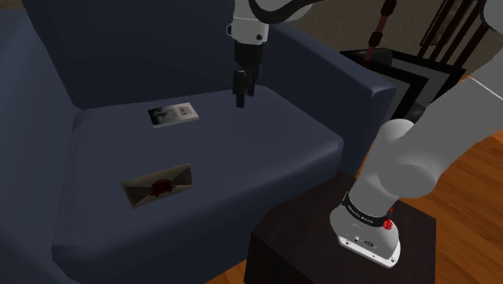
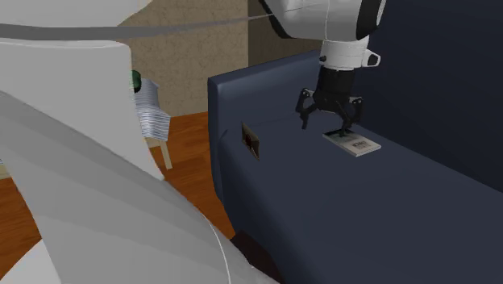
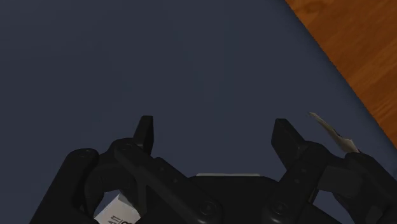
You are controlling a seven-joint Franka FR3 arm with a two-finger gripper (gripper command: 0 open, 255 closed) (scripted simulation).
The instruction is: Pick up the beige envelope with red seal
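Claw (image 1: 242, 98) wide open (empty); envelope (image 1: 159, 185) lies well apart at front of seat (image 1: 266, 157).

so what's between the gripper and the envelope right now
In the shoulder view the stretch is bare navy seat cushion from the open gripper to the envelope; the small printed card lies beside that line, not on it.

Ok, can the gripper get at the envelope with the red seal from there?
Probably yes. The envelope stands on its long edge on the seat cushion with nothing on it, and the open gripper hangs above the cushion near a small card.
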